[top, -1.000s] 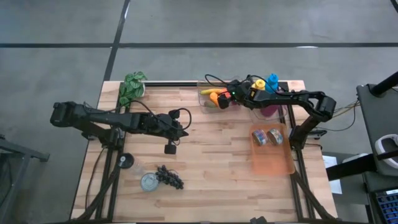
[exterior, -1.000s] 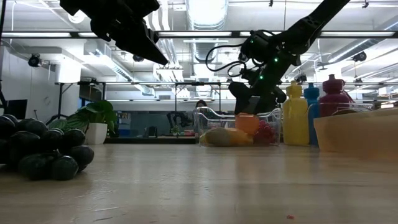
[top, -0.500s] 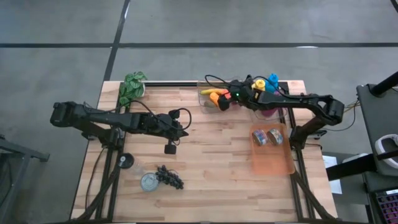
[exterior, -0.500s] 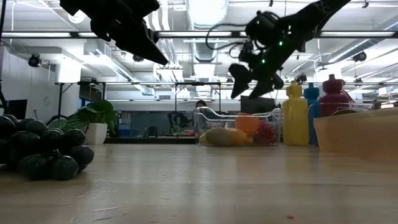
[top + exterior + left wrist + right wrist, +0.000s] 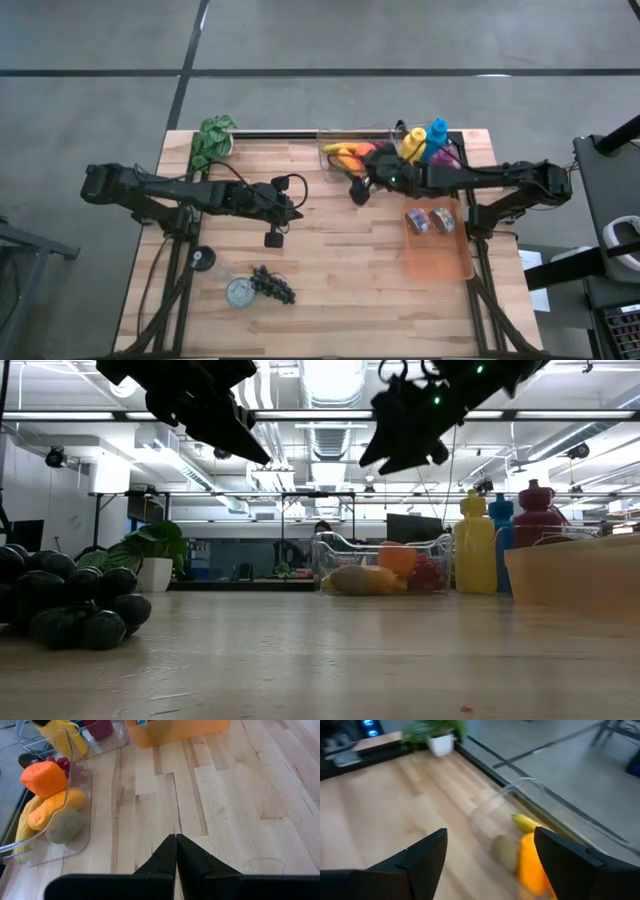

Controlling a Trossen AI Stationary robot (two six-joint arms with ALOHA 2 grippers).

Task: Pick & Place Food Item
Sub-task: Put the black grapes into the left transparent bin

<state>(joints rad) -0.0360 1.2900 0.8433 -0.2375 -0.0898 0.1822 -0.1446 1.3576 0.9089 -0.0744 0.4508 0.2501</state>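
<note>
Robotics lab: grey concrete floor point(image 5: 100, 40), exposed ceiling ducts point(image 5: 330, 450), strip lights, glass partitions behind wooden table point(image 5: 330, 260)

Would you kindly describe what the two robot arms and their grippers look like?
Both arms are dark, jointed and slim, with black cables looping along them. The left gripper has two black, wedge-shaped fingers; the right gripper has broad, flat black fingers. A small green light shows near the right wrist.
</note>
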